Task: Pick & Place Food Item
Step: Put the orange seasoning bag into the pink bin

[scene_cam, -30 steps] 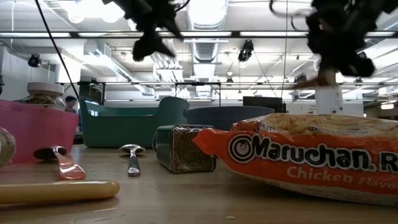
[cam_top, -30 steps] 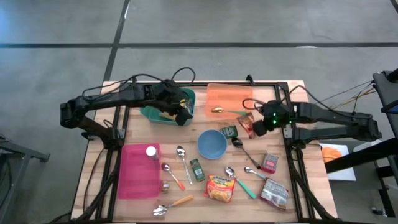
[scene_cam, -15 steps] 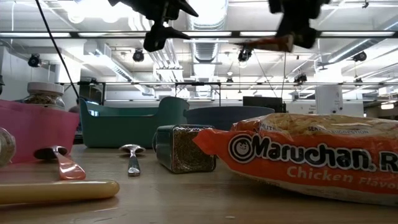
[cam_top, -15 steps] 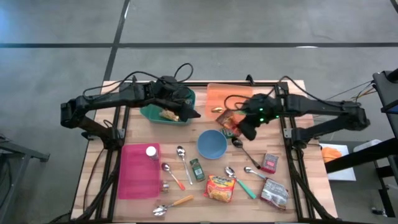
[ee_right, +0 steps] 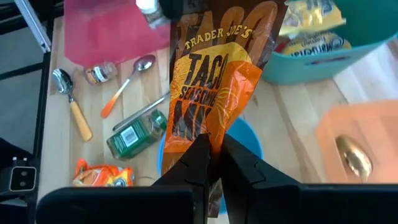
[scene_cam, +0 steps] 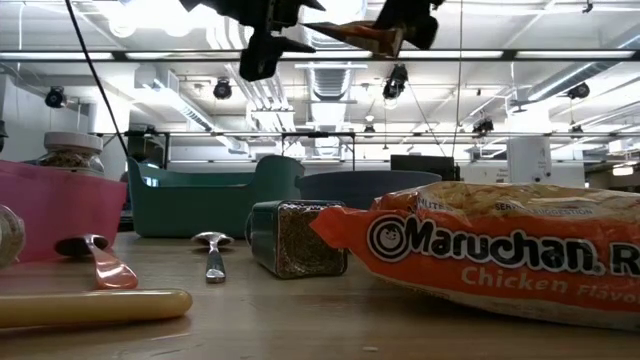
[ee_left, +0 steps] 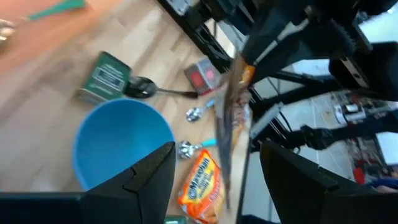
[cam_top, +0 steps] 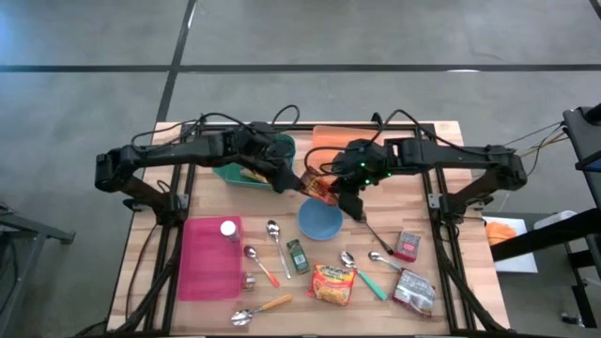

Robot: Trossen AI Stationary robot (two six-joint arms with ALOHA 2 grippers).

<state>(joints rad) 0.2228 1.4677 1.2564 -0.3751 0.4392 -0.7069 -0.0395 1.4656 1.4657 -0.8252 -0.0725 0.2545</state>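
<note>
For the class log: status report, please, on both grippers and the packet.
Right gripper shut on taco packet, held above blue bowl. Left gripper open beside packet, empty. Teal bin close by; nothing blocking.

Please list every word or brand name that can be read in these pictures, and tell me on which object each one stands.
"TRADER JOE'S TACO SEASONING MIX": taco seasoning packet, pinched in the right gripper.
"Maruchan", "Chicken Flavor" (cut off at the picture's edge): ramen packet lying on the table.
Labels on the green spice tin and spice jar: too small to read.
</note>
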